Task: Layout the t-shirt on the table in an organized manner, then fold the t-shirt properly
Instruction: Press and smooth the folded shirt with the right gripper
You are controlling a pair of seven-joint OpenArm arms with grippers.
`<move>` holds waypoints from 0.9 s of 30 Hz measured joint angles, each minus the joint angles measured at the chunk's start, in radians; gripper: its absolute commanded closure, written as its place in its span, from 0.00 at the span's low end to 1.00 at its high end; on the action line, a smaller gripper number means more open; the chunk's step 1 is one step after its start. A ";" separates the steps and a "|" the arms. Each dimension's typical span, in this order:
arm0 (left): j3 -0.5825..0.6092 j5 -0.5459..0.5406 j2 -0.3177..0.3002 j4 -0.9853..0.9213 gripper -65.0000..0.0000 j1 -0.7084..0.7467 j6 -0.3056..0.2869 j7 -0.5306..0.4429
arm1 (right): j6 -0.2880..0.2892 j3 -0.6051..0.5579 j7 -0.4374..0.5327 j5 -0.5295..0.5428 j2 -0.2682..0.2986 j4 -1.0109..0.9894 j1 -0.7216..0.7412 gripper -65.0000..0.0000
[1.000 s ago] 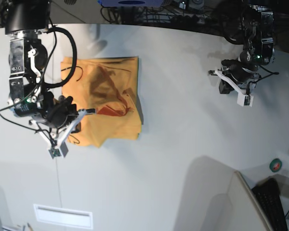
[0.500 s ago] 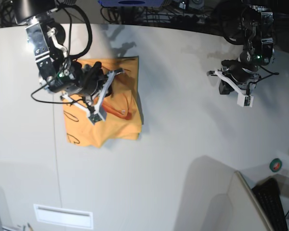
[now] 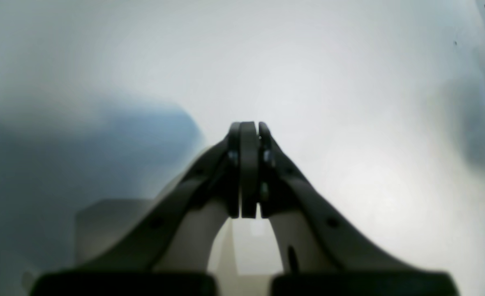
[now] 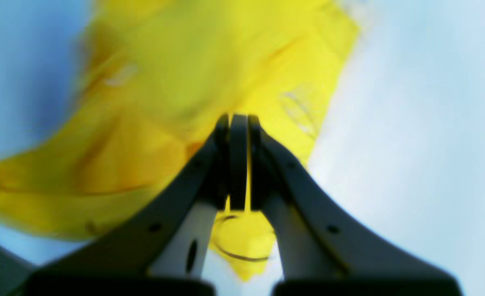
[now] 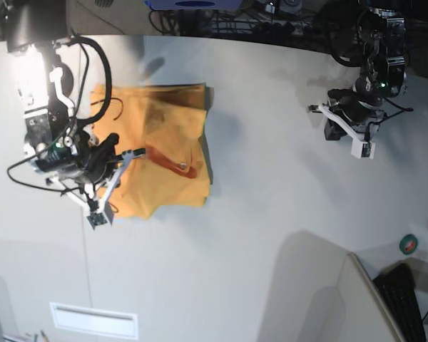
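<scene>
Under the right tool (image 5: 107, 189), jaws together on nothing, the shirt (image 5: 157, 153) lies half-folded; it swung back to the near edge, so smoothing continues; the left tool (image 3: 248, 135), also together, idles over bare counter (image 3: 349, 82).

You see the table (image 5: 271, 185), smooth and white-grey, with a curved far edge and a thin dark seam near one side. The folded t-shirt (image 5: 164, 142) lies flat on it, well inside its edges.

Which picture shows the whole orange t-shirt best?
The base view: the t-shirt lies there whole on the table. The right wrist view shows only a blurry close-up patch of it, and the left wrist view catches just a sliver at its right edge.
</scene>
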 measured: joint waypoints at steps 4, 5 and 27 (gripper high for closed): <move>0.000 0.000 0.000 0.000 1.00 0.000 0.000 0.001 | 0.006 -0.007 0.012 0.014 -0.017 -0.084 0.012 1.00; 0.000 0.000 0.000 0.000 1.00 0.000 0.000 0.001 | 0.006 -0.007 0.011 0.011 -0.018 -0.089 0.016 1.00; 0.000 0.000 -0.002 0.000 1.00 0.000 0.000 0.001 | 0.007 -0.008 0.019 0.005 -0.064 -0.189 0.034 1.00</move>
